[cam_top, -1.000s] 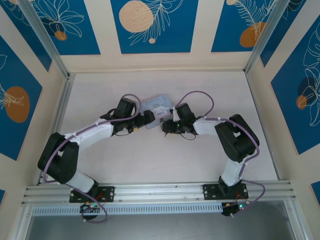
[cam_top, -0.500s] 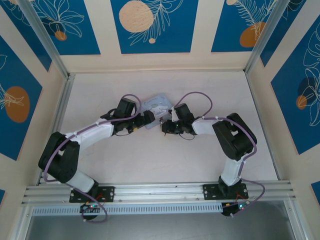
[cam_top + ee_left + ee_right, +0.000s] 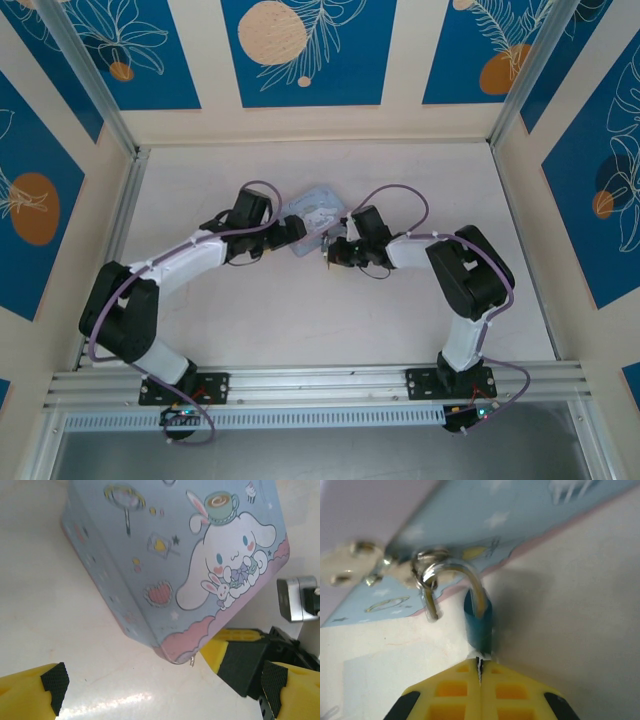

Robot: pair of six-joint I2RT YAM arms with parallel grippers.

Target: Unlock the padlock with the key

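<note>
From here the right pincer [image 3: 480, 672] is clamped on the key [image 3: 480, 661], its tip in the underside of the padlock [image 3: 479, 622] hanging off the box [image 3: 165, 555], so I'd twist gently without pulling, while the wide-open left pincer [image 3: 162, 682] hovers by that box.

My right hand [image 3: 480, 680] pinches the key [image 3: 479, 663], a thin sliver touching the underside of the padlock [image 3: 479, 622]; the lock is small and dark blue; its silver shackle [image 3: 455, 569] hooks the box's ring [image 3: 426, 558], one leg free.
</note>
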